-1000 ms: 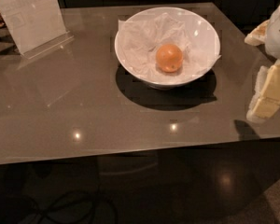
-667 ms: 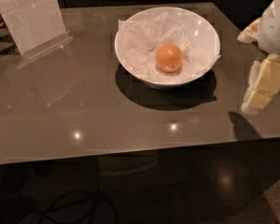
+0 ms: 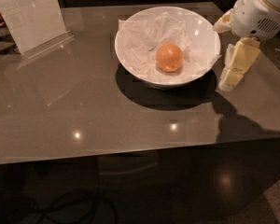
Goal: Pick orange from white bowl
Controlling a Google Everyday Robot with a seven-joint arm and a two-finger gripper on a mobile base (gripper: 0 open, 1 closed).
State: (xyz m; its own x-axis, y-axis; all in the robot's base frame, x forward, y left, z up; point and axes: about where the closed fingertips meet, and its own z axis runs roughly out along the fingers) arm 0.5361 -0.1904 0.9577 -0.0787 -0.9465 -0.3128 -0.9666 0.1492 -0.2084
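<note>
The orange [image 3: 169, 57] lies in the middle of the white bowl [image 3: 130, 64], on crumpled white paper. The bowl stands on the glossy grey-brown table at the back centre. My gripper [image 3: 222, 56] is at the right of the frame, just beside the bowl's right rim and above the table. Its two cream fingers [image 3: 238, 64] are spread apart and hold nothing. The white arm body [image 3: 263, 8] fills the top right corner.
A clear acrylic sign stand [image 3: 30, 17] stands at the back left of the table [image 3: 84, 120]. The table's front edge runs across the lower half of the frame, with dark floor and a cable below. The table's right edge lies under the gripper.
My gripper has moved left, from the right edge of the view to just beside the bowl's right rim. The orange and bowl have not moved.
</note>
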